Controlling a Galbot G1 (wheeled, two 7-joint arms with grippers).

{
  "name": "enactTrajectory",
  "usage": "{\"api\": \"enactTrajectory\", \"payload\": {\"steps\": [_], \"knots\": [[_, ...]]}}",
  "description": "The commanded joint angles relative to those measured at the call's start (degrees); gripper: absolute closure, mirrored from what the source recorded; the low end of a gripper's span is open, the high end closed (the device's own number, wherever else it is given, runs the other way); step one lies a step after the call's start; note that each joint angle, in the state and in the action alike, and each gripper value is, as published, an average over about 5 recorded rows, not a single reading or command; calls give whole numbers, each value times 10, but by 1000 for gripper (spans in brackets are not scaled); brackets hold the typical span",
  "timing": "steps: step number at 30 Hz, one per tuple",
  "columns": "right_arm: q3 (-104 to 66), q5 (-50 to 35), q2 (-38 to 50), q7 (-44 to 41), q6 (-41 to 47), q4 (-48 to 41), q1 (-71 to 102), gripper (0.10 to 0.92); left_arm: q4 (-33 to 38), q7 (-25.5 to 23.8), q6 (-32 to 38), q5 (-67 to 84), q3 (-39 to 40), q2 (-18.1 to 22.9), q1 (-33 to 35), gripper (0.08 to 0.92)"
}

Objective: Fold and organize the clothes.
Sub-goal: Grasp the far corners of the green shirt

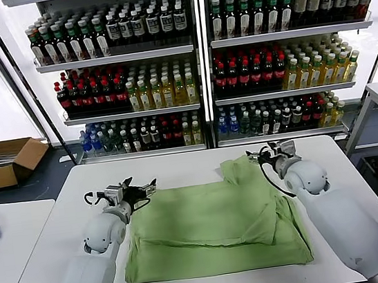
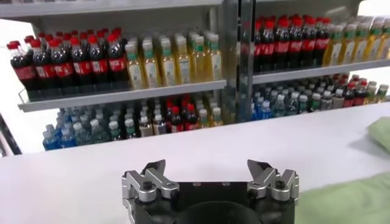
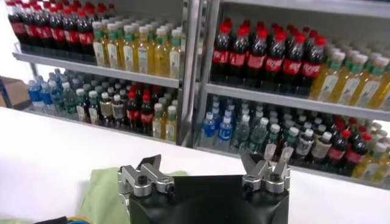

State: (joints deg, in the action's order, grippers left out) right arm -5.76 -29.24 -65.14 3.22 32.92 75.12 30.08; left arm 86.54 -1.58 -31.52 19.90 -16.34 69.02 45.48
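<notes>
L tool (image 1: 138, 188) spread, empty, at shirt (image 1: 217, 225) edge | R tool (image 1: 268, 152) spread, empty | most bottle labels (image 1: 118, 30) unreadable

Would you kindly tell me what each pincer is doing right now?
Left pincer: open, holding nothing.
Right pincer: open, holding nothing.

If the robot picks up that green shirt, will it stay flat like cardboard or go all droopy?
Probably droopy: the green shirt lies in soft folds and wrinkles on the white table, so it should sag from wherever it is pinched. It looks thin, so likely light. Pushed, it would probably bunch up rather than slide whole.
</notes>
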Motion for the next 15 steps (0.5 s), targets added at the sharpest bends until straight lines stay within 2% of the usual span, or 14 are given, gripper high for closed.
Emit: {"api": "enactTrajectory", "payload": {"steps": [1,15], "knots": [[15,14,-47,-4,1,-93,-47,203,-45,-4,-6,-2,12,0,-21,177],[-18,20,-73,-5,1,-122,-24,203,-41,-3,-8,-9,5,10,11,177]]}}
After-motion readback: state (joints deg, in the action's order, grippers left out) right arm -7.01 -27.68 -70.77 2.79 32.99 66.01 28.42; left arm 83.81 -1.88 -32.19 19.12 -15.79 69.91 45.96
